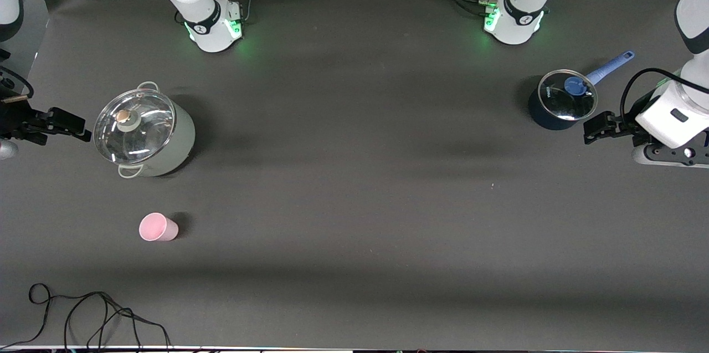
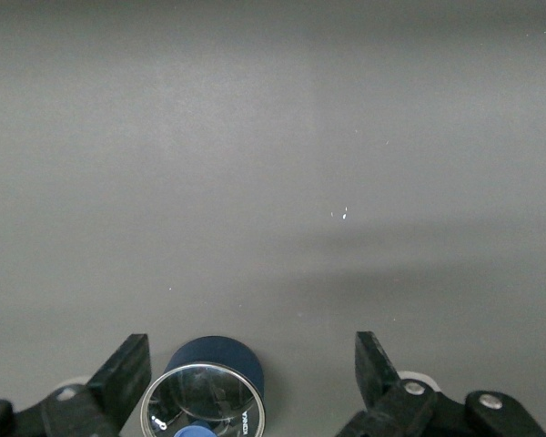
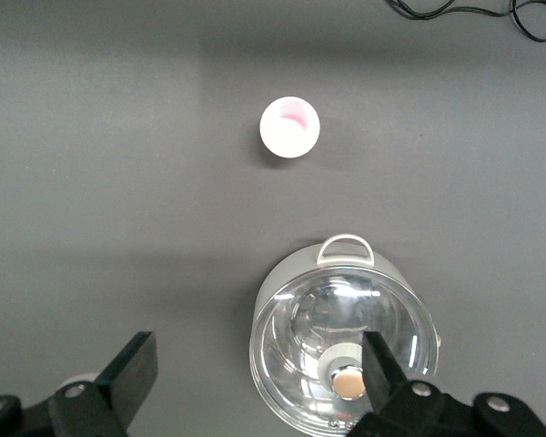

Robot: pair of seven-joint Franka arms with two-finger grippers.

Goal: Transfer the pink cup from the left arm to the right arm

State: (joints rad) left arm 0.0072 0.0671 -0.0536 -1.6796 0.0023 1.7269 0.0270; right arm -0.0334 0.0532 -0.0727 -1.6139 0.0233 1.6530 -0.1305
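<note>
One small pale pink plastic tumbler (image 1: 158, 227) stands on the dark grey table (image 1: 354, 203). Two lidded cooking pots are there: one pale green metal stockpot with a glass lid (image 1: 142, 132) and one dark blue saucepan with a glass lid and a blue handle (image 1: 565, 98). One loose black cable (image 1: 94, 314) lies at the table's seven o'clock corner.

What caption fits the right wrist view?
Open right gripper above a lidded grey pot, pink cup standing upright nearby.
</note>
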